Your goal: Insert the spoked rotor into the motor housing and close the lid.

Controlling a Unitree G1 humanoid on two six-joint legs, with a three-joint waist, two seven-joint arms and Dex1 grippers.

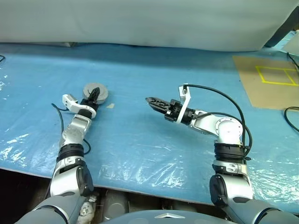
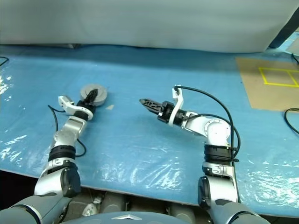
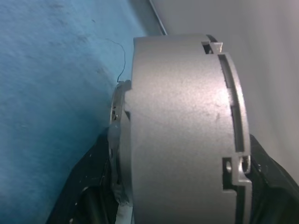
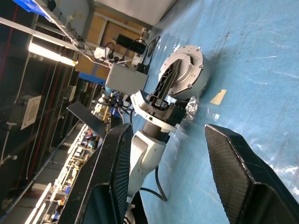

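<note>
A table (image 1: 154,135) covered in a blue plastic sheet (image 1: 140,84) fills the scene, seen from above the robot's two arms. On the robot's left side of the table sits the motor housing (image 1: 100,95), a squat round silver-grey metal cylinder. The left claw (image 1: 95,92) is on it, one black finger lying across its top and the other underneath it. In the left wrist view the housing's grey wall (image 3: 182,126), with slots and notches along one edge, sits between the two black fingers (image 3: 84,186), so the claw is clamped on the housing. A small tan scrap (image 1: 110,106) lies on the sheet just beside the housing, towards the robot's right.

The right claw (image 1: 154,102) hangs above the middle of the table, well apart from the housing and pointing towards it. Its two black fingers (image 4: 238,172) stand apart with nothing between them.

At the far right of the table lies a brown cardboard sheet (image 1: 261,88) marked with a yellow outlined square (image 1: 275,75).
</note>
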